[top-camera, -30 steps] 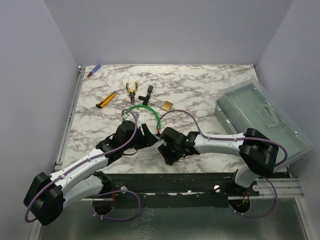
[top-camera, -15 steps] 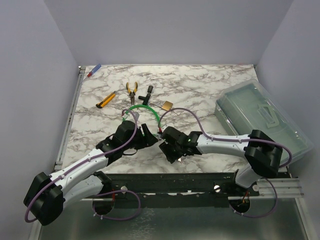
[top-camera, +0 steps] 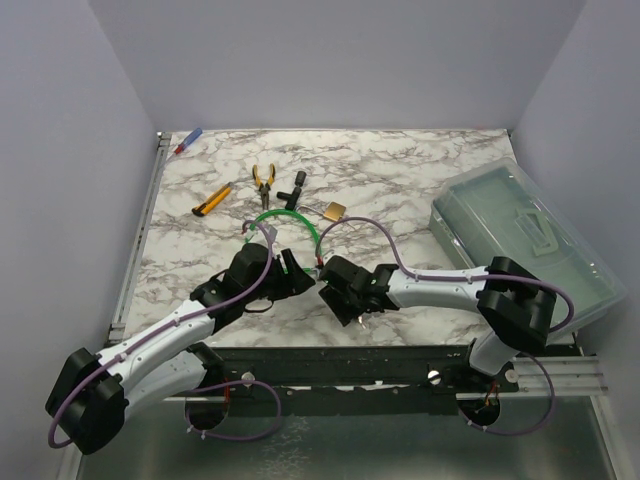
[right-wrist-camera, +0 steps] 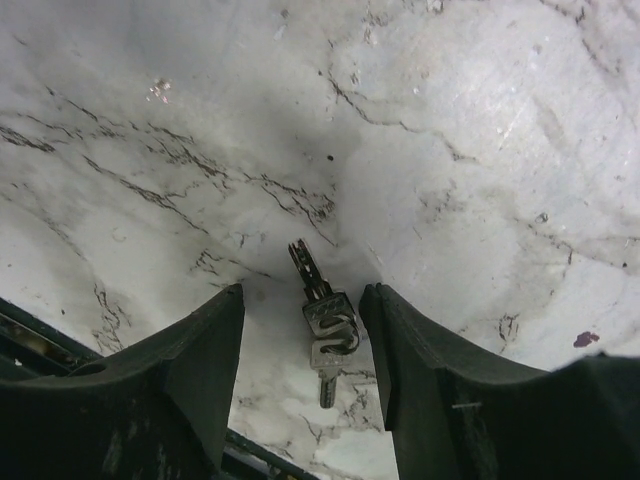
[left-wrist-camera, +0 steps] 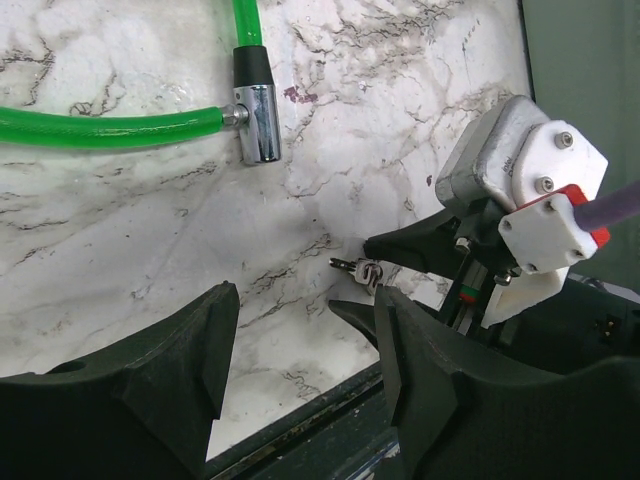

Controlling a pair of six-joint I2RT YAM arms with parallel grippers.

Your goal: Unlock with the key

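step: grasp keys (right-wrist-camera: 325, 330) | right hand (right-wrist-camera: 303, 292) part open, empty, straddling them flat on worktop (right-wrist-camera: 480, 120) | left hand (left-wrist-camera: 305, 295) open, empty, near green cable lock (left-wrist-camera: 257, 120) | advice: lower fully, pinch the head, leave blade free for insertion

**Clutter on my table (top-camera: 420, 170)**

Toward the far side I see yellow-handled pliers (top-camera: 263, 180), with a yellow knife (top-camera: 212, 201) near them on the left. A small black part (top-camera: 293, 188) lies just right of the pliers. A pen (top-camera: 188, 141) lies in the far left corner, and a clear lidded box (top-camera: 520, 235) sits at my right edge.
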